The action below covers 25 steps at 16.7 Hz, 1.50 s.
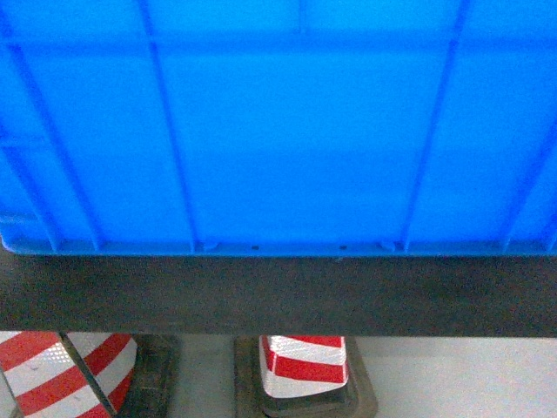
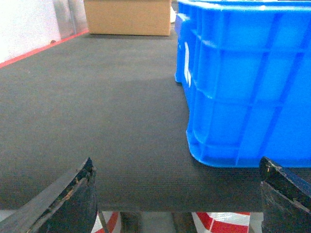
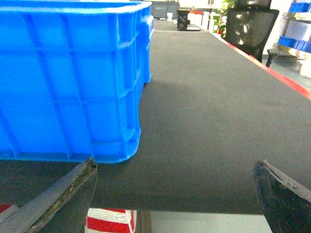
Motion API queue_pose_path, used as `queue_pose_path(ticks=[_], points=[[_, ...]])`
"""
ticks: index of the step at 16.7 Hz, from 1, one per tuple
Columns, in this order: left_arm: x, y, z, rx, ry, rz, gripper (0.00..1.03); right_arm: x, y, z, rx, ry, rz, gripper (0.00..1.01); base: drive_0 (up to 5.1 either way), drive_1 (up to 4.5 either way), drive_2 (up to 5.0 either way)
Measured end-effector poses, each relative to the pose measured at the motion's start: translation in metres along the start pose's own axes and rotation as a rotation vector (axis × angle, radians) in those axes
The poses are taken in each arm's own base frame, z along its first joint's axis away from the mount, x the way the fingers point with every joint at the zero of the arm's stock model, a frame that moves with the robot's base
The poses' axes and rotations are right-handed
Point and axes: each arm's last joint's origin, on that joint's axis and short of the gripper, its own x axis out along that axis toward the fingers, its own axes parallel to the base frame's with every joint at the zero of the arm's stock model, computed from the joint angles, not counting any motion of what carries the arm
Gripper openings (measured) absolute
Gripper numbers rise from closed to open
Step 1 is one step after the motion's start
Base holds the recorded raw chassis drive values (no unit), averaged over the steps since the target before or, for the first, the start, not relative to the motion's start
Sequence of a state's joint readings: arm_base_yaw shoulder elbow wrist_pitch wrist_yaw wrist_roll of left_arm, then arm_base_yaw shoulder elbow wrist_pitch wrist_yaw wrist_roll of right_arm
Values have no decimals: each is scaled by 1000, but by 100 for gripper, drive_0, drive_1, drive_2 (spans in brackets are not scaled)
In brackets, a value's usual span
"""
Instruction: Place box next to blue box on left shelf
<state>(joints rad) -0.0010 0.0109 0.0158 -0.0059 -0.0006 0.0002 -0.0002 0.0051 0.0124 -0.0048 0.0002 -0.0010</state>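
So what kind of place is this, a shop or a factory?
More likely a workshop or warehouse-style test area: a big blue plastic crate sits on a long dark mat-covered table, red-and-white traffic cones stand beneath, and a cardboard box sits behind.

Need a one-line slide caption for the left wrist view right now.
Open left tool at the dark mat's edge, blue crate ahead right, cardboard box beyond.
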Motion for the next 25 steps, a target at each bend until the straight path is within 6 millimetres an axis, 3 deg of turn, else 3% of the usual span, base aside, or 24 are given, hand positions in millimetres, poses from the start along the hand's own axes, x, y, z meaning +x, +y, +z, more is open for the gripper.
queue_pose_path(ticks=[25], points=[[0,0,0,0,-1,0,98,0,0,0,0,1,0,98,0,0,0]])
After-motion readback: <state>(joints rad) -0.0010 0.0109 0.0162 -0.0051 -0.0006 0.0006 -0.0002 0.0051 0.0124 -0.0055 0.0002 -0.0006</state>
